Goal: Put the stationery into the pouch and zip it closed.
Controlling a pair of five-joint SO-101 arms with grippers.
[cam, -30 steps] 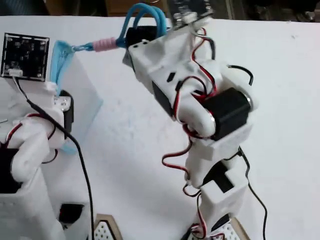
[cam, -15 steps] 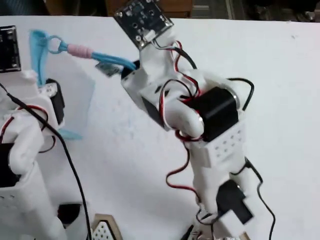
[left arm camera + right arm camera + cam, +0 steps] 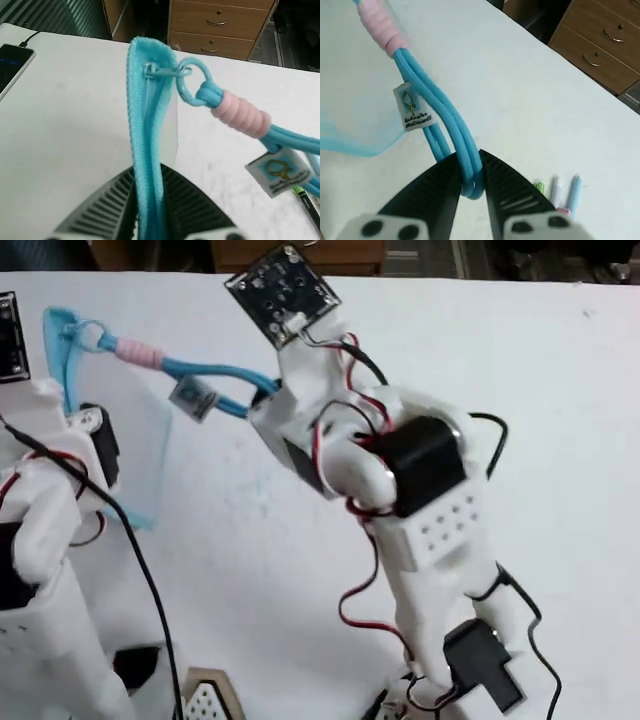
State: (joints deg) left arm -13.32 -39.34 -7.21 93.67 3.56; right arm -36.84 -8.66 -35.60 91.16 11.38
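The lower corner of the pouch (image 3: 145, 445) hides behind your left arm (image 3: 55, 530), and you can't make out what's inside its frosted, see-through body. Your left gripper (image 3: 149, 210) is pinched tight on the woven blue zipper band (image 3: 147, 125), near the far left corner of the tabletop (image 3: 520, 370). A ring (image 3: 179, 85) links the zipper pull to a ribbed pink sleeve (image 3: 242, 114) and a smooth blue cord (image 3: 435, 122) carrying a white tag (image 3: 413, 108). Your right gripper (image 3: 469, 175) is clamped on that cord. Pens (image 3: 565, 192) lie just past it, partly cut off.
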